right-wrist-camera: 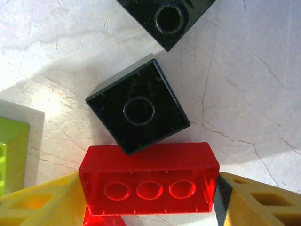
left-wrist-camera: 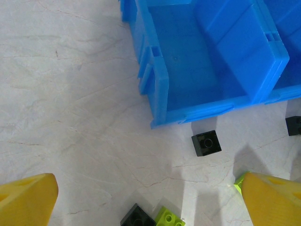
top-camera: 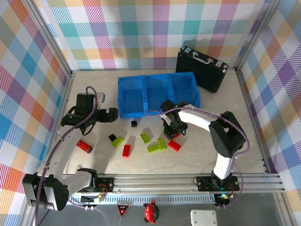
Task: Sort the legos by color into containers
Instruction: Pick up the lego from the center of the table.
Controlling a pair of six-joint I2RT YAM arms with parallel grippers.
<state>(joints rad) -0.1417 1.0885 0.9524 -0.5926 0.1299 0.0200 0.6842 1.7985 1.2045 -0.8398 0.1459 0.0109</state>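
Pale marbled table (top-camera: 197, 157), blue tray (top-camera: 136, 112) at centre, black case (top-camera: 202, 67) behind, red, lime, black legos (top-camera: 156, 146) scattered in front.

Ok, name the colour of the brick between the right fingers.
It's a red brick; right wrist view is best.

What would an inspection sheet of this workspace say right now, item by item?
Surface: pale marbled table.
Job's things: blue tray, no bricks seen inside; red, lime and black legos scattered on the table before it.
Clutter: black case behind the tray's right end.
Grippers: left tool open above the table by the tray's corner; right tool straddles a red brick, fingers at both ends, grip uncertain.
Cables: purple lead looped along each arm.
Surroundings: checked walls, metal frame.
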